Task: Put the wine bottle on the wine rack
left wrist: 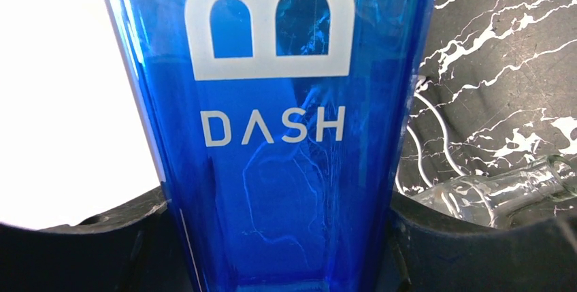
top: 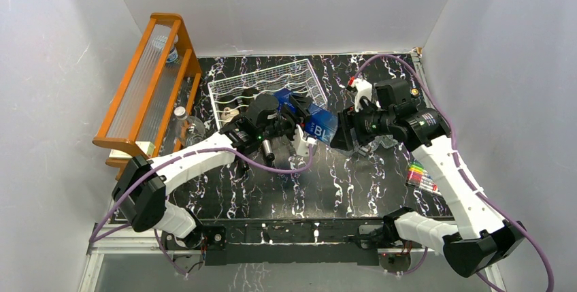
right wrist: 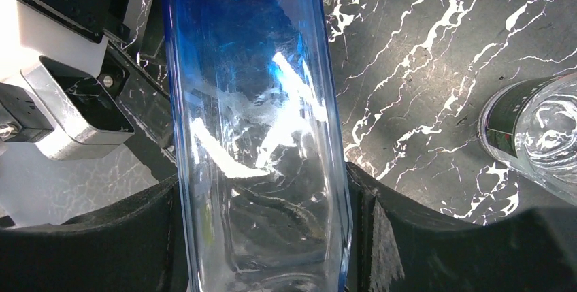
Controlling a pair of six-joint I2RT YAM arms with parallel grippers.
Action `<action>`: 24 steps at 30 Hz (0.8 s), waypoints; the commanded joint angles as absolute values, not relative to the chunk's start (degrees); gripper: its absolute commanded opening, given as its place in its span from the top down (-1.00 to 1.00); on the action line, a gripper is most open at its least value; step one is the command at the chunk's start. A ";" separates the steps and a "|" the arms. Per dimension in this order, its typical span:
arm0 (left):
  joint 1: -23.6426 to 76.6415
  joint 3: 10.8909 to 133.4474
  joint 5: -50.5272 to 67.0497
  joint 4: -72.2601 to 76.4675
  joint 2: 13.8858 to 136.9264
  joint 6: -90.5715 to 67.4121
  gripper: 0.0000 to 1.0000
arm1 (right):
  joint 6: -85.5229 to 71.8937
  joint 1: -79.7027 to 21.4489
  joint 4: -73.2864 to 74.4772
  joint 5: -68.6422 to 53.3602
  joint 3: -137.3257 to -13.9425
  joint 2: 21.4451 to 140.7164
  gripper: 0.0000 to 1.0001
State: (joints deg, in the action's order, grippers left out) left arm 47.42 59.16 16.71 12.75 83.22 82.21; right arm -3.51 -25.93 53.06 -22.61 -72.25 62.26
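Note:
A blue glass wine bottle (top: 314, 120) with white lettering hangs level above the table, just in front of the silver-white wire wine rack (top: 235, 86). My left gripper (top: 298, 128) is shut on one end of it. In the left wrist view the bottle (left wrist: 286, 135) fills the space between my black fingers (left wrist: 109, 237). My right gripper (top: 339, 131) is shut on the other end. In the right wrist view the bottle (right wrist: 258, 122) sits tight between both fingers (right wrist: 422, 237). The rack's near grooves are partly hidden by my left arm.
A tall orange wooden shelf (top: 146, 81) stands at the left, with a clear bottle (top: 186, 127) on the table beside it. Another clear bottle (right wrist: 537, 135) lies under my right wrist. Coloured markers (top: 422, 176) lie at the right. White walls enclose the table.

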 commanded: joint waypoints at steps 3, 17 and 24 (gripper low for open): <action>47.90 66.17 19.47 18.81 81.21 80.30 1.00 | -1.89 -27.28 51.59 -21.42 -74.69 62.58 0.61; 47.86 60.62 14.57 18.61 80.00 72.66 -0.95 | -6.01 -27.28 48.32 -17.49 -76.82 57.13 1.00; 47.90 59.98 13.00 15.62 78.61 69.57 -0.96 | -5.89 -27.28 49.82 -15.91 -77.60 56.63 1.00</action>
State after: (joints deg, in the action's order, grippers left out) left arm 47.97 59.72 14.02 14.48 82.87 72.47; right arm -5.76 -27.40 54.81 -17.04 -72.99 59.11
